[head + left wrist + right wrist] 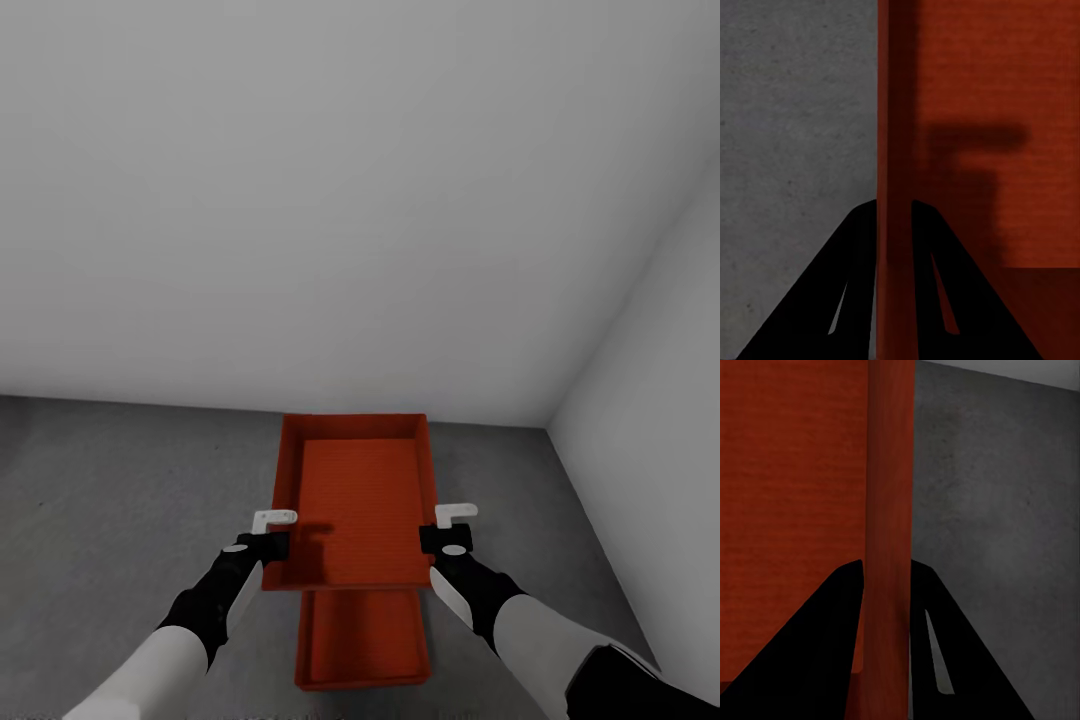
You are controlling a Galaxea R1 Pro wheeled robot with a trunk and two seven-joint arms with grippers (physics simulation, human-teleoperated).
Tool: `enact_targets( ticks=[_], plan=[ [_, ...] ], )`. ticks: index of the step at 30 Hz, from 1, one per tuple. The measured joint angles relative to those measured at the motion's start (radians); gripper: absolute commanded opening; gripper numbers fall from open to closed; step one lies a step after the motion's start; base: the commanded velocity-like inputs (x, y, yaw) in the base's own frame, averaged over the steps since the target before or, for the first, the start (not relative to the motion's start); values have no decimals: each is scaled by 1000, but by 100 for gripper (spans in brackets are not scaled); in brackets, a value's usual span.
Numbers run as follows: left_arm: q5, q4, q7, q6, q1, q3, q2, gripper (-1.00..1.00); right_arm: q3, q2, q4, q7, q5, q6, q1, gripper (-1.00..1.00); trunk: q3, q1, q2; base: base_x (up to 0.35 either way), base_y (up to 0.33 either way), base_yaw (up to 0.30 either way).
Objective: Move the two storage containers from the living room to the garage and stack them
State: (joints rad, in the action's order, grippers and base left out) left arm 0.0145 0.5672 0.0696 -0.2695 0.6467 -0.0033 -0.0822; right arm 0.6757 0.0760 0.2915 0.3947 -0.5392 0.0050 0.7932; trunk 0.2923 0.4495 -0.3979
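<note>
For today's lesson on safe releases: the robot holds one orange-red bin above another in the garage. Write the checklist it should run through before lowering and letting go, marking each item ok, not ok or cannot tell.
1. Left gripper clamps the upper container by its side wall, one finger on each face: ok.
2. Right gripper clamps the opposite wall likewise: ok.
3. Lower container lies flat on the concrete floor: ok.
4. Upper container lined up over the lower one: not ok, it sits further from the robot, overlapping only partly.
5. Height gap between the two containers: cannot tell.
6. Side wall clear of the right arm: ok.

Soft even light, tool shadows on orange, slightly blurred
</note>
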Motion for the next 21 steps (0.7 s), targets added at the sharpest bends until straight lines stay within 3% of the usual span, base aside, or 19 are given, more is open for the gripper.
enact_targets(
  ticks=[21],
  plan=[
    [1, 2, 3, 0, 0, 0, -2, -100, 2, -5, 9, 0, -1, 5, 0, -100, 34, 0, 0, 0, 0, 0]
  ],
)
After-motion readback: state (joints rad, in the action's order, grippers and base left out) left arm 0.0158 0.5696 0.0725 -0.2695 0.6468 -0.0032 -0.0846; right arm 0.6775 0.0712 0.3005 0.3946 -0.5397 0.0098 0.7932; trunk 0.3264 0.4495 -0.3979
